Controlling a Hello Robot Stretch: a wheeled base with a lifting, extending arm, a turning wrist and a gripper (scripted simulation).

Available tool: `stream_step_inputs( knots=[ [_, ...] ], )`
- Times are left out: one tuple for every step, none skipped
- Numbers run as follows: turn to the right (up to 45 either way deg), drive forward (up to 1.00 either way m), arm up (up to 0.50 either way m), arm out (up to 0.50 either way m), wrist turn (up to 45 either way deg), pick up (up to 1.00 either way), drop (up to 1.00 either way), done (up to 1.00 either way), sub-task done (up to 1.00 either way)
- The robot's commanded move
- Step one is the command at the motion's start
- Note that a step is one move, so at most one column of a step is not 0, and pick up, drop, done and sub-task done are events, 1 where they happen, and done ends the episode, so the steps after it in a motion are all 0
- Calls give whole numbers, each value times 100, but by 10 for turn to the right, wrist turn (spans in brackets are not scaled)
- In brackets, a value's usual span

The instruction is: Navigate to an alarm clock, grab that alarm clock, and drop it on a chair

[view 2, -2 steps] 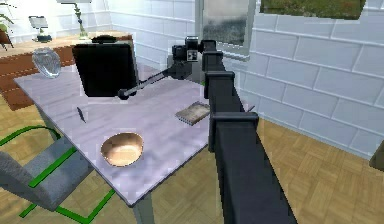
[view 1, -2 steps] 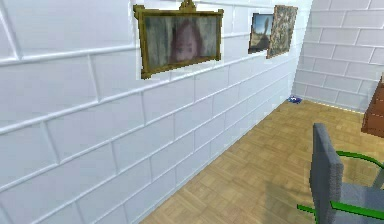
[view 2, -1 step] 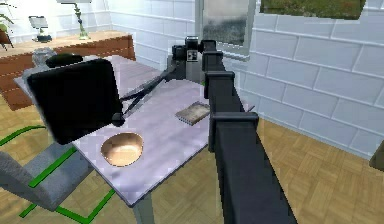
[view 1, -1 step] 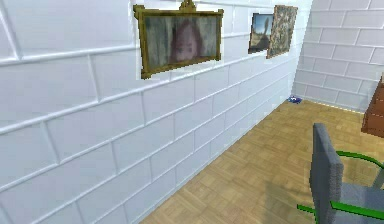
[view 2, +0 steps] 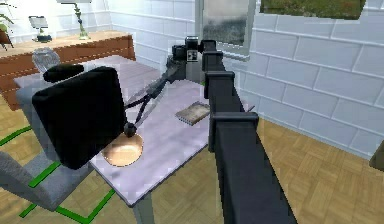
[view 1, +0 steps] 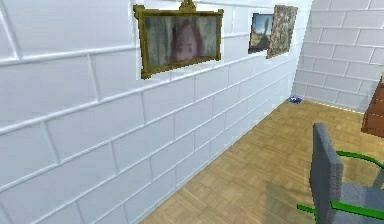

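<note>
Forward view: a grey chair (view 1: 328, 165) is cut off by the right and bottom edges, and a brown piece of furniture (view 1: 375, 110) by the right edge. A small blue thing (view 1: 295, 100) on the floor beside the wall is too small to identify.

Arm side view: a dark chair back (view 2: 80, 115) hides the table's (view 2: 170, 145) near left edge and part of a round tan thing (view 2: 124, 152) lying there. The arm (view 2: 235, 140) covers the table's right edge. The hand (view 2: 133, 125) ends close to the round thing; whether it holds anything cannot be told. A framed picture (view 2: 310, 8) is cut by the top edge.
</note>
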Motion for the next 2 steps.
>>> stream_step_inputs(
  knots=[
    [0, 0, 0, -48, 0, 0, 0, 0, 0],
    [240, 0, 0, 0, 0, 0, 0, 0, 0]
  ],
)
